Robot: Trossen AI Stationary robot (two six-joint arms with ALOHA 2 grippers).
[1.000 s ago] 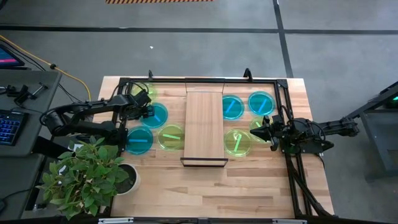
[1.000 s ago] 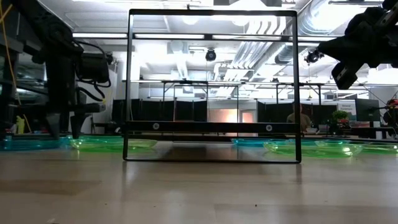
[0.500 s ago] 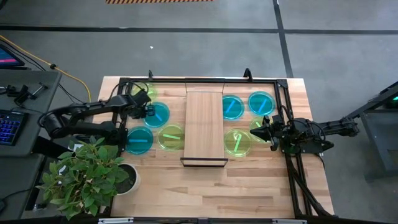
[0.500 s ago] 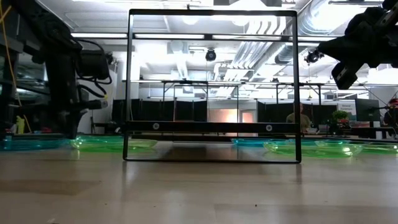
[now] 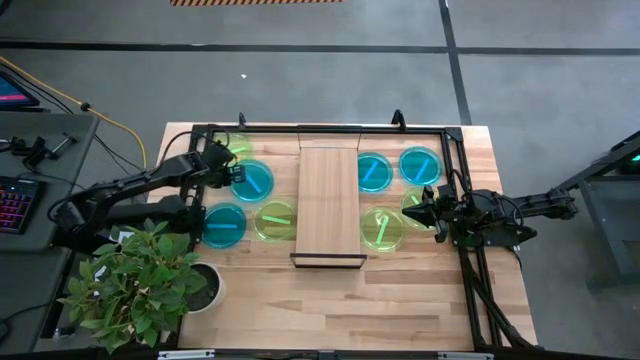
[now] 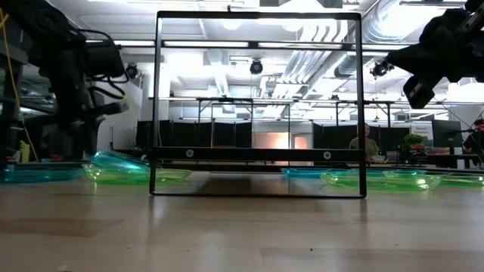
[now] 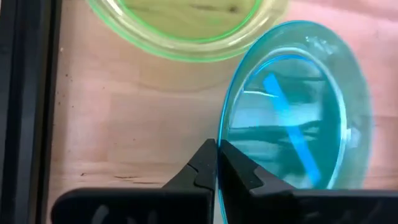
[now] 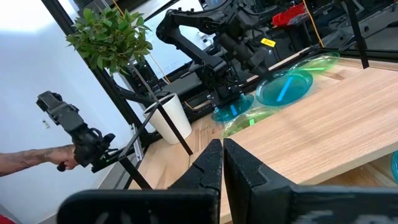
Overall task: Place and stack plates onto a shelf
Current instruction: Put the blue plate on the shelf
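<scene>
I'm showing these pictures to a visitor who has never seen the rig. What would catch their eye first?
Probably the cyan plate tilted up off the table left of the shelf, its rim pinched in the left gripper. Next, the other cyan and green plates lying flat on both sides of that light-wood shelf. The right gripper waits shut by a green plate on the right.

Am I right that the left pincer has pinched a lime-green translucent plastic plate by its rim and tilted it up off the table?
Not quite: the plate is cyan-blue, not lime-green. The left wrist view shows the left pincer shut on the rim of a round cyan-blue translucent plastic plate, and the low view shows that plate tilted up off the butcher-block table.
</scene>
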